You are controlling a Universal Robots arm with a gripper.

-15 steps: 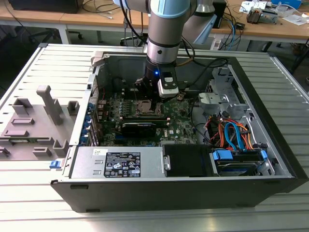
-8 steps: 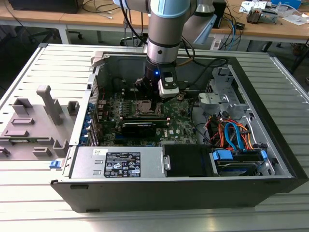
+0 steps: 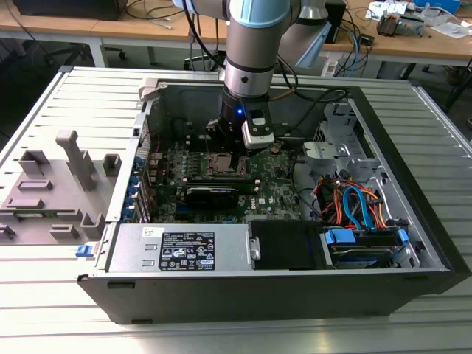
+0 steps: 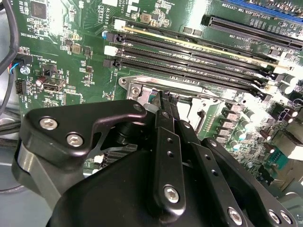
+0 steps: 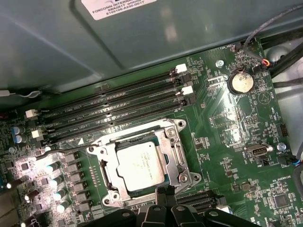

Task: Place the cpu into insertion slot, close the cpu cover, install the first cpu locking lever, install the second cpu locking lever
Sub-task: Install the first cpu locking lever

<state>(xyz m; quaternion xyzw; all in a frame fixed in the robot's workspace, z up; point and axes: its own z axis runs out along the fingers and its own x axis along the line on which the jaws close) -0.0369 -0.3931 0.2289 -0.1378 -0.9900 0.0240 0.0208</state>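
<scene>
Silvery square cpu [image 5: 139,164] seated in dark square insertion slot [image 5: 108,172], thin silvery frame cpu cover [image 5: 176,153] laid over it, black gripper [image 5: 162,195] held at its edge, jaws closed together.

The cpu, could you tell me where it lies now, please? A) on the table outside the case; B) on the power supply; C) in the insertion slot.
C: in the first wrist view the cpu lies flat in the insertion slot, silvery top up.

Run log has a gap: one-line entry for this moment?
cpu: seated in insertion slot | cpu cover: down over cpu | gripper: by the cover's edge, contact unclear | locking lever: latch state unclear
</scene>
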